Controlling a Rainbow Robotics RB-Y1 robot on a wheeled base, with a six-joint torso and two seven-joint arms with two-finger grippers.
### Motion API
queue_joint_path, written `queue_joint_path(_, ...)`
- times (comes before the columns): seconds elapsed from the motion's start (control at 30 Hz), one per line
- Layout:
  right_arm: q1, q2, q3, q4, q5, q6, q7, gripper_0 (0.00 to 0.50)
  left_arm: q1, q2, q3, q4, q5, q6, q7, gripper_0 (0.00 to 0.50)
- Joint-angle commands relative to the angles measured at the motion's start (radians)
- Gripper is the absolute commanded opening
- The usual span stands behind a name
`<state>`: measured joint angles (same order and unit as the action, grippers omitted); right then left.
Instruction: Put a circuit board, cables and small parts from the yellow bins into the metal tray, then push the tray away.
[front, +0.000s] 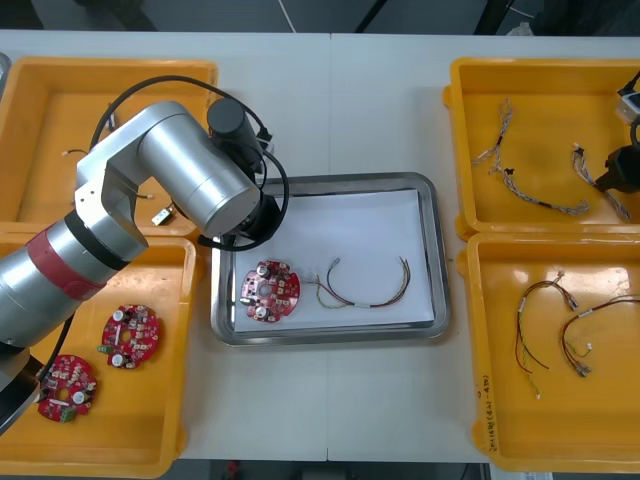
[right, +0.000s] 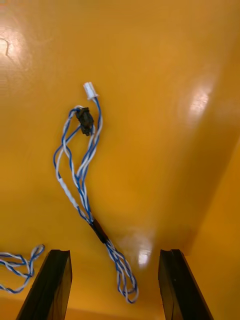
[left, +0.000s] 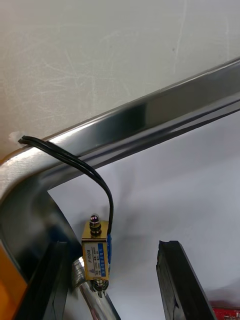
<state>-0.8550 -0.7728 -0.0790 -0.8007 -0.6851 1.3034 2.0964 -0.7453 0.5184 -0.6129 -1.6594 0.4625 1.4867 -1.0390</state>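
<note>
Light table (front: 350, 110) across whole frame, seam (front: 330, 100) down middle; dark floor (front: 200, 12) along top edge.

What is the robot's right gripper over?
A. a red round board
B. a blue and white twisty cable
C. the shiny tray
B: the right gripper is open over a blue and white cable that lies on the floor of a bin.
</note>
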Motion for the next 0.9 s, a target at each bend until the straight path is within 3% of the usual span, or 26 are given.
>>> queue_joint_path(0.03,-0.041,0.006,0.027,0.040,-0.044,-0.050,0.045,0.500,0.004,-0.017,-0.015,-0.048,0.001,-0.010,0.117,0.500)
queue_joint_path(0.43,-0.025,0.009,0.068,0.044,-0.042,-0.081,0.048,0.500,0.003,-0.017,0.024,-0.100,0.007,0.017,0.134,0.500)
queue_joint_path(0.9,0.019,0.010,0.068,0.044,-0.051,-0.116,0.051,0.500,-0.017,-0.012,0.166,-0.215,0.025,0.187,0.108,0.500)
